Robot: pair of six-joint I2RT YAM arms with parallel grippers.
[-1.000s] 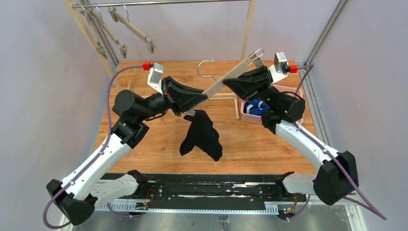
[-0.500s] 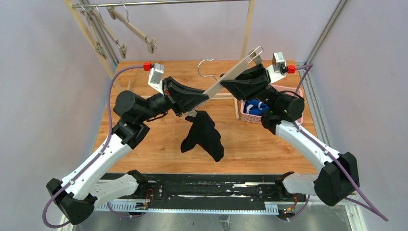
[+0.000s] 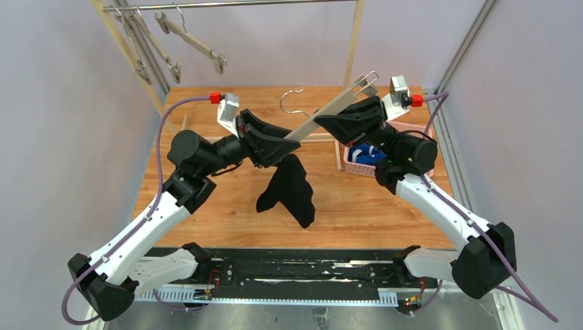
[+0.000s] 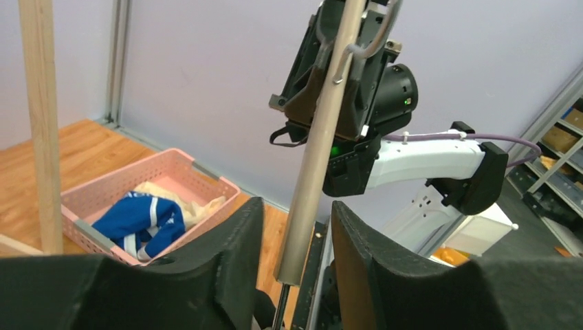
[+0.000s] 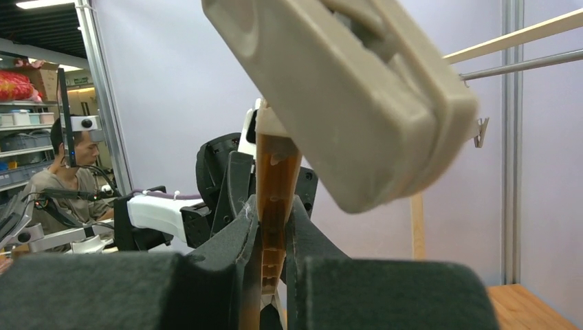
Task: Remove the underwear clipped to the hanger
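A beige clip hanger is held tilted above the table. The black underwear hangs from its lower end. My right gripper is shut on the hanger's bar, seen edge-on between the fingers in the right wrist view, with a clip close above. My left gripper is open, its fingers on either side of the bar's lower end with gaps on both sides. The blue underwear and the cream underwear lie in the pink basket.
The pink basket stands on the wooden table at the right, under my right arm. A clothes rack with spare hangers stands at the back left. A wooden post rises at the back middle.
My left gripper has shifted to the right and slightly down along the hanger's lower end. The black underwear has swung slightly to the left. The right gripper has kept its hold.
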